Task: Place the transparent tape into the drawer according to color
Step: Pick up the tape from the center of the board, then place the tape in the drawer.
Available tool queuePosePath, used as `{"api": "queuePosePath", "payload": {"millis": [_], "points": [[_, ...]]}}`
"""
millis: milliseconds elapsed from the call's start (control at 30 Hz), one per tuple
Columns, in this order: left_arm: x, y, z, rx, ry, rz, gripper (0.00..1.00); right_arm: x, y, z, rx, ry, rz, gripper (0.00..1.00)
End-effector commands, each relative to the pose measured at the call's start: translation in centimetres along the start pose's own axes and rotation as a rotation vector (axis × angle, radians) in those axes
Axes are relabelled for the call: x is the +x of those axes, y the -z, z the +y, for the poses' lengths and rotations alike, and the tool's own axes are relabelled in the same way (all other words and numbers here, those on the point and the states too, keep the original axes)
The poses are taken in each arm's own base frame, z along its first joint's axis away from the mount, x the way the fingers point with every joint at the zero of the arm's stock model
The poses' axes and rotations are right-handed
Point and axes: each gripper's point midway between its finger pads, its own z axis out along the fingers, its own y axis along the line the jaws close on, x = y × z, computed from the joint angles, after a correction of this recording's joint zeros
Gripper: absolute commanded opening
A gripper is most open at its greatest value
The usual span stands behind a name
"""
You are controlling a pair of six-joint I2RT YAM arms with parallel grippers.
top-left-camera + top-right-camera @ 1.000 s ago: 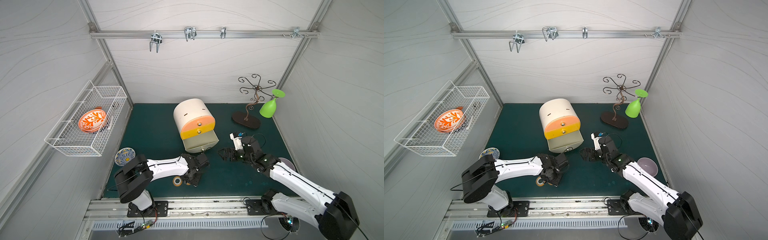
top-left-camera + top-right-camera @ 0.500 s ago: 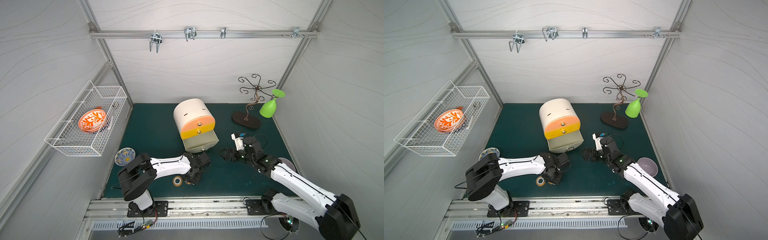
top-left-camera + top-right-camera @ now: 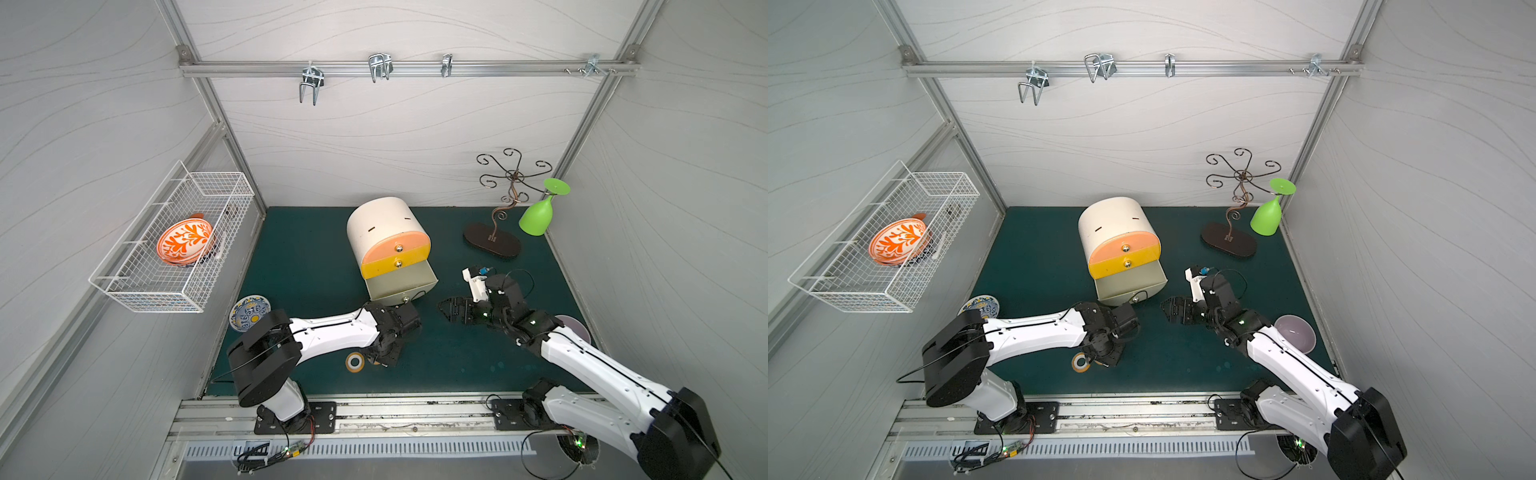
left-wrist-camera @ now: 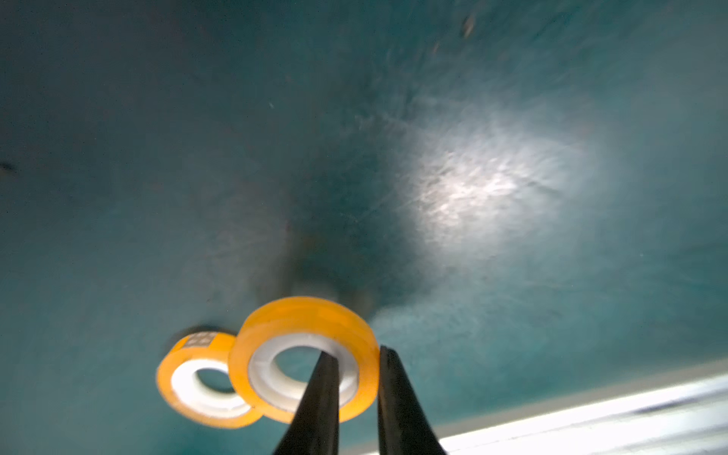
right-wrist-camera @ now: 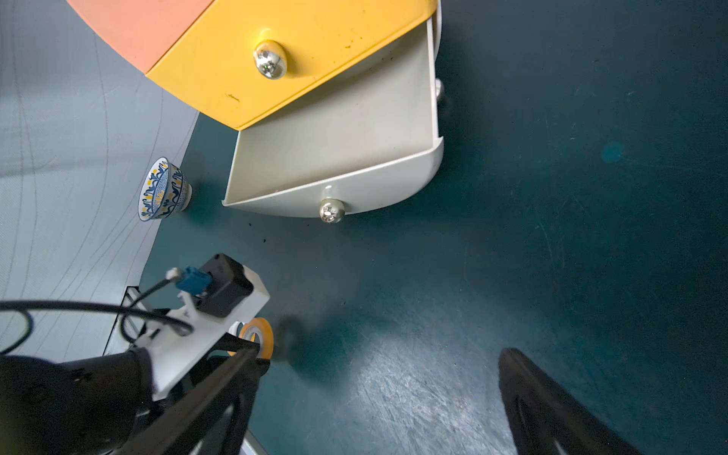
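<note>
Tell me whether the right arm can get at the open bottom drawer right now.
Probably yes. The right hand hangs open beside the drawer with only bare mat between them; the left arm, gripping a tape roll, crowds the drawer's front, not that side.

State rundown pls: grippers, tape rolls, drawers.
left gripper: shut on gripped orange roll, one finger through its hole
gripped orange roll: pinched by its wall
loose orange roll: lying flat on the mat
right gripper: open, empty
bottom drawer: pulled out, nothing visible inside
yellow drawer: shut
peach drawer: shut
</note>
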Motion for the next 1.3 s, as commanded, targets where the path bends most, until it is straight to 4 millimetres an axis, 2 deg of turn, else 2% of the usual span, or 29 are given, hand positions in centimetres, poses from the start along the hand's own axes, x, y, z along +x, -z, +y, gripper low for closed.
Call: {"api": "queuePosePath", "payload": {"millis": [0, 167, 333, 533, 667, 833, 1033, 1200, 1233, 1267], "points": [[-1.5, 3.2, 0.1, -0.007, -0.010, -0.079, 0.00, 0.1, 0.2, -0.2, -0.005, -0.010, -0.009, 0.99], [-3.6, 7.1, -0.3, 0.011, -0.029, -0.176, 0.00, -0.1, 0.3, -0.2, -0.003, -0.010, -0.018, 0.99], [-7.7, 11.1, -1.0, 0.029, -0.071, -0.344, 0.00, -0.3, 0.4, -0.3, 0.000, -0.014, -0.028, 0.99], [-13.3, 13.1, -1.5, 0.072, -0.089, -0.466, 0.00, -0.7, 0.5, -0.3, 0.001, -0.019, -0.040, 0.99], [-16.4, 13.1, -1.0, 0.064, -0.087, -0.511, 0.00, -0.8, 0.8, -0.6, 0.008, -0.019, -0.048, 0.99], [-18.8, 11.9, -0.2, 0.050, -0.073, -0.521, 0.00, -0.8, 1.0, -0.8, 0.008, -0.027, -0.054, 0.99], [-20.1, 10.4, 0.6, 0.007, -0.076, -0.524, 0.00, -0.9, 1.2, -1.0, 0.009, -0.029, -0.060, 0.99], [-20.1, 8.9, 1.2, -0.020, -0.071, -0.504, 0.00, -0.8, 1.1, -1.1, 0.009, -0.032, -0.056, 0.99], [-20.0, 8.6, 1.3, -0.023, -0.070, -0.500, 0.06, -0.8, 1.2, -1.2, 0.011, -0.034, -0.058, 0.99], [-19.9, 8.4, 1.4, -0.026, -0.069, -0.497, 0.18, -0.7, 1.1, -1.2, 0.011, -0.035, -0.057, 0.99]]}}
